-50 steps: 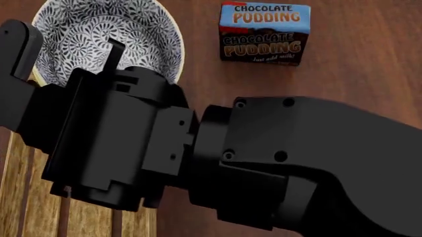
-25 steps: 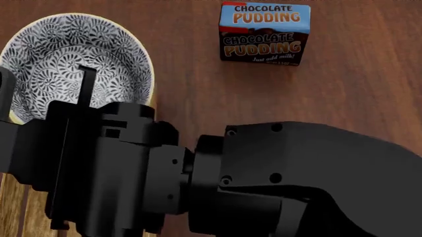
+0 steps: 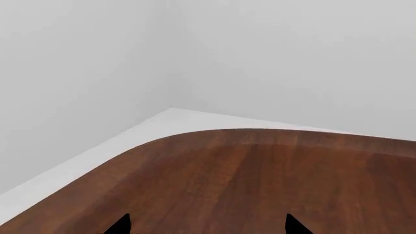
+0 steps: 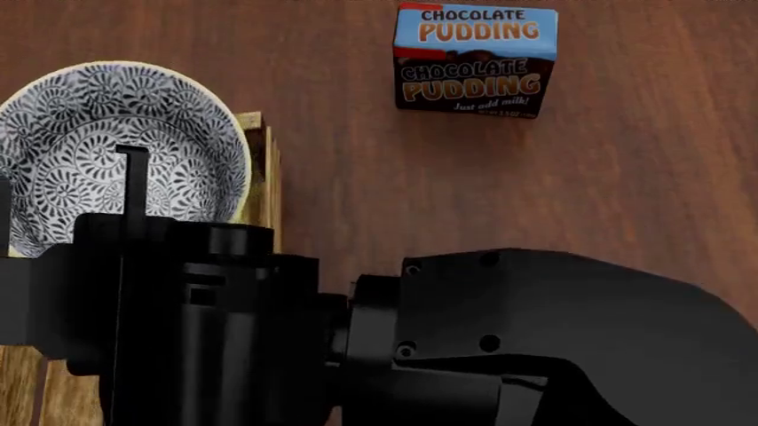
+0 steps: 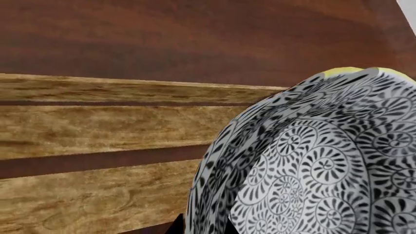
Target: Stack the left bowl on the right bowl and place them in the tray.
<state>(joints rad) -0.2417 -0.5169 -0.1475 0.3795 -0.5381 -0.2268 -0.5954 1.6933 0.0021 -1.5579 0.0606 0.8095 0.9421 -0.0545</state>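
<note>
- Black-and-white swirl-patterned bowl (image 4: 113,146) sits at the left of the head view, mouth facing up, pale yellow showing at its rim.
- Bowl overlaps the far end of the tray (image 4: 263,173); right wrist view shows the bowl's patterned inside over the tray's slats (image 5: 97,126). Touching or held just above: can't tell.
- Only one bowl is distinguishable; a second one nested under it can't be confirmed.
- Tray is light wood. Its corner post and a side plank show just right of the bowl, more slats at the bottom left corner of the head view. Long axis seems to run toward and away from the robot; most of it is hidden under the arm.
- Right gripper (image 4: 124,191): one thin black finger (image 4: 131,177) stands inside the bowl against the near wall. The other finger isn't visible, so clamped or not: can't tell.
- Right arm's black body fills the lower half of the head view.
- Left gripper (image 3: 208,225): two dark fingertips (image 3: 121,225) stand apart over bare table (image 3: 260,180), nothing between them, near the table's rounded corner.
- Chocolate pudding box (image 4: 475,59) lies on the dark wood table, well apart from bowl and tray, to the far right.
</note>
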